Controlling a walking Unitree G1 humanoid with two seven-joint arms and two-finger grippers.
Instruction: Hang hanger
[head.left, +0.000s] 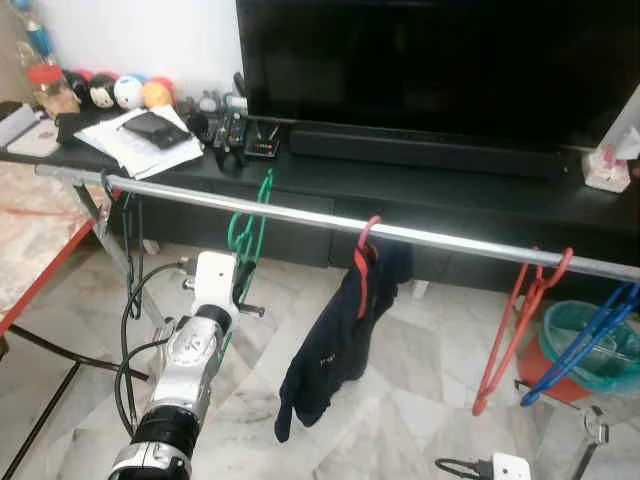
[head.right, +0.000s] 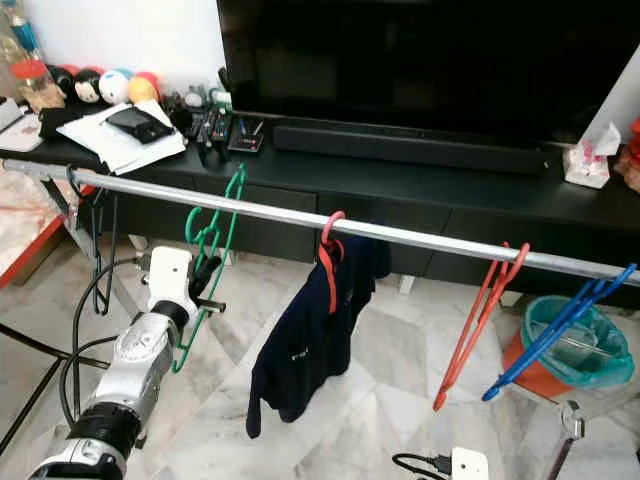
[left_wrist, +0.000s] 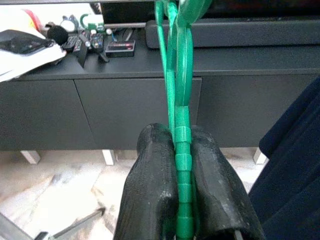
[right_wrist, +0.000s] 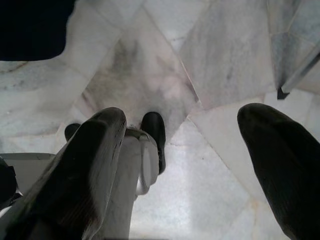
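Fingers (left_wrist: 150, 185) of the left gripper (left_wrist: 182, 200) are clamped on the green hanger's (head.left: 247, 235) shoulder arm, its long axis rising straight, the hook not yet over the rail (head.left: 300, 214), while the right gripper (right_wrist: 180, 165) hangs open above the floor.

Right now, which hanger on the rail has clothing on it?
The red hanger in the middle carries a dark garment; the orange-red and blue ones hang bare.

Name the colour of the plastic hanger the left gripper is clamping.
Green plastic hanger; clearest in the left wrist view.
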